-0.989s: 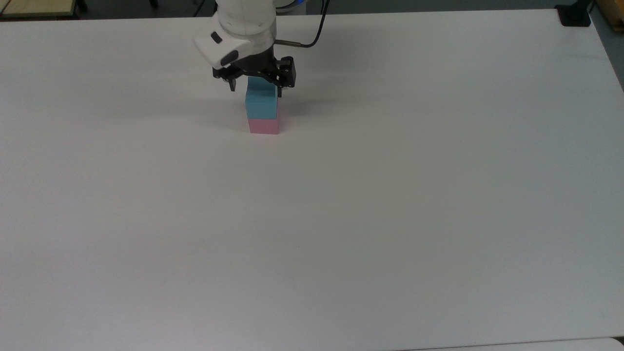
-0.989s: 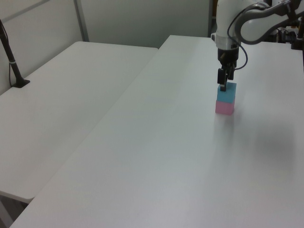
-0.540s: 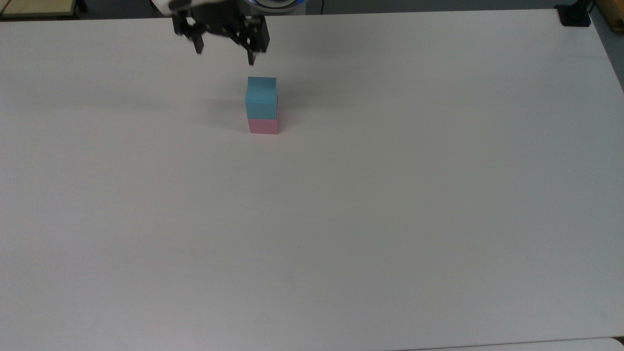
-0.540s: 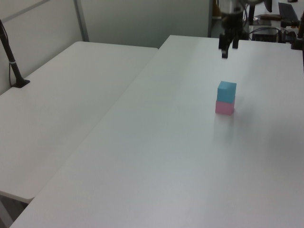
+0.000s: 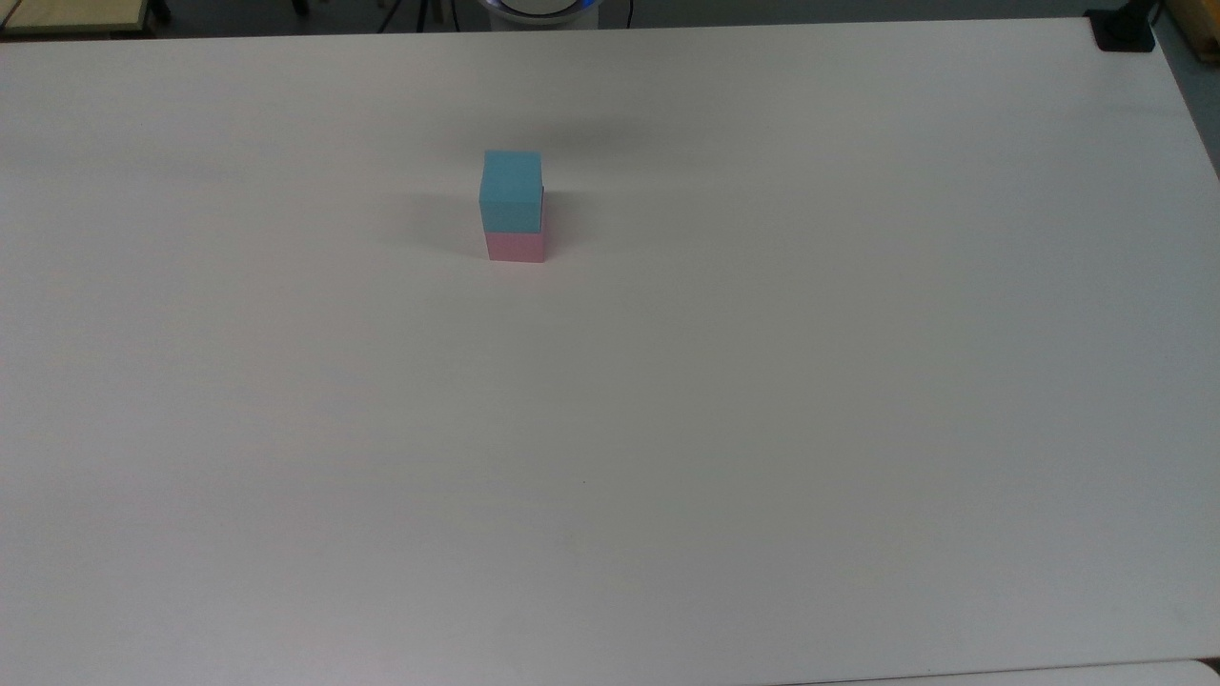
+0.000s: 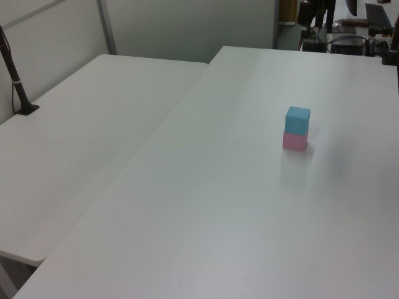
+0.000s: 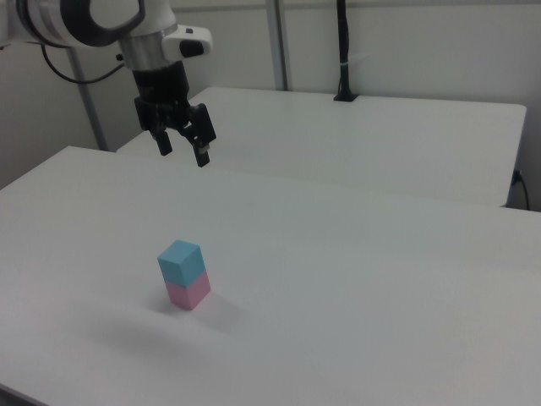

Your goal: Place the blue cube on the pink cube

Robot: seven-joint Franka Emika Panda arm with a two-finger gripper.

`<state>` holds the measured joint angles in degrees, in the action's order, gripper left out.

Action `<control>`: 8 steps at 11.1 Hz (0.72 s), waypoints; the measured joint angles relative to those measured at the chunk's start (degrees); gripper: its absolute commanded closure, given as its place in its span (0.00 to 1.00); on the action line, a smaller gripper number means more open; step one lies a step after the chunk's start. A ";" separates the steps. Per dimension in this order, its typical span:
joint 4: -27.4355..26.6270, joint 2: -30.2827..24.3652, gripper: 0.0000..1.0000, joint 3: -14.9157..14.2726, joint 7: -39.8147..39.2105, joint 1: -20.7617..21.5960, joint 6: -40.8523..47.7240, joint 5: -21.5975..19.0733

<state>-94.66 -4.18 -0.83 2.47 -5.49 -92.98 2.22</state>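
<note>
Up in the right view hangs the pincer point(image 7: 180, 148), fingers spread apart, nothing between them, well above the tabletop point(image 7: 355, 279) and well clear of the stack. Below it, toward the right view's lower left, sits the blue cube point(image 7: 180, 260) squarely on top of the pink cube point(image 7: 188, 292), faces flush. The top view has the blue cube point(image 5: 511, 191) and pink cube point(image 5: 516, 246) standing alone on the white tabletop point(image 5: 667, 429), left of centre near the far edge.
</note>
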 measured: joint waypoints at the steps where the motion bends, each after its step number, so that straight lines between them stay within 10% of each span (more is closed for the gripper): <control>1: 0.04 -0.42 0.00 -0.29 -4.35 0.04 0.00 -0.82; 8: 0.17 -0.59 0.00 -1.27 -6.39 2.44 0.03 -2.42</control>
<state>-94.49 -4.77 -2.10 -3.93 -3.05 -92.95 -0.20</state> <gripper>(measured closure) 0.000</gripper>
